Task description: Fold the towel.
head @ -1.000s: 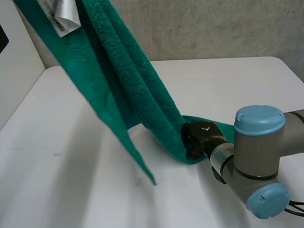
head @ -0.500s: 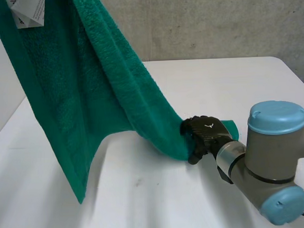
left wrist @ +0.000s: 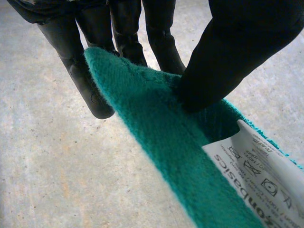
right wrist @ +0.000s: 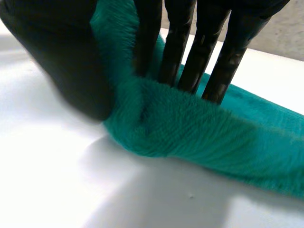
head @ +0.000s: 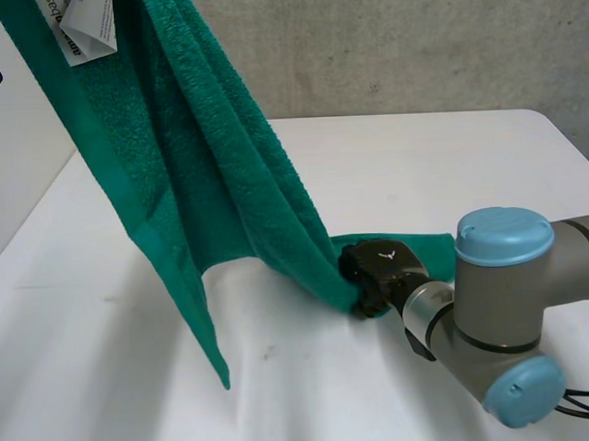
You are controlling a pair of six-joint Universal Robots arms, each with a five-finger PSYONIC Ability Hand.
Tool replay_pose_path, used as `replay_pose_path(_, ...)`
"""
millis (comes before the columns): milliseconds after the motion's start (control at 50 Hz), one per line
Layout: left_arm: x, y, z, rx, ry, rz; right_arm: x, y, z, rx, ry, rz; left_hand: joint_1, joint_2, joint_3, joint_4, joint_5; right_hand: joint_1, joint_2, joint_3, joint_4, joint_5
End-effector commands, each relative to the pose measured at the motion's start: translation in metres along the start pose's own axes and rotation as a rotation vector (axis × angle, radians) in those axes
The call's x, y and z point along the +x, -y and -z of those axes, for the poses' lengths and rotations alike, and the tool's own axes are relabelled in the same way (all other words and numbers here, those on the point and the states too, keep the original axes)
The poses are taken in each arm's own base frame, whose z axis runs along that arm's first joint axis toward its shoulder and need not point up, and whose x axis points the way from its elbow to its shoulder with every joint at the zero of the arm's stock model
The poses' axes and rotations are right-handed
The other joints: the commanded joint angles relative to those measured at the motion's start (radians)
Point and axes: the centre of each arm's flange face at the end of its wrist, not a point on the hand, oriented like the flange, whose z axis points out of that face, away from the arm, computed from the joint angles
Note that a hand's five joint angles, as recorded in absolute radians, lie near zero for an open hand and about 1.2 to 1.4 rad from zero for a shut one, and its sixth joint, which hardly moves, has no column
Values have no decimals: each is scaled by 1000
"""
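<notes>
The green towel (head: 205, 156) hangs slanting from high at the left down to the white table (head: 447, 167). My left hand (left wrist: 237, 42) pinches its upper edge between thumb and fingers, right beside the white care label (left wrist: 256, 175), which also shows in the head view (head: 84, 25). My right hand (head: 379, 271) sits low on the table, shut on the towel's bunched lower end. There the thick fold (right wrist: 190, 133) lies between the thumb (right wrist: 61, 57) and the fingers. A free corner (head: 221, 378) dangles just above the table.
A grey wall (head: 414, 42) rises behind the table's far edge. A white panel (head: 22, 182) stands at the table's left side. My right arm's wrist joints hang over the near right part of the table.
The hanging sheet swung left and spread wider, then came part way back right. The label shifted at the top. My right hand stayed on the lower end, shifting only a little sideways.
</notes>
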Motion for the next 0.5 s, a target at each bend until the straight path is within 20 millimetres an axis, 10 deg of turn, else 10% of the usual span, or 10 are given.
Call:
replay_pose_path(20,0,-4,1,-12,1,-4,13,8,-10,54,-86,1,267,198,203,200,257,636,528,537,539,564)
replay_pose_path(140,-7,-14,0,-39,23,-25,9,55,32,135,-65,129,267,198,203,200,257,636,528,537,539,564)
replay_pose_path(320,-30,-57,-1,-156,90,-94,73,116,98,68,-189,474,267,198,203,200,257,636,528,537,539,564)
replay_pose_path(500,-32,-110,22,-331,62,-124,75,149,133,-23,-181,553,267,198,203,200,257,636,528,537,539,564)
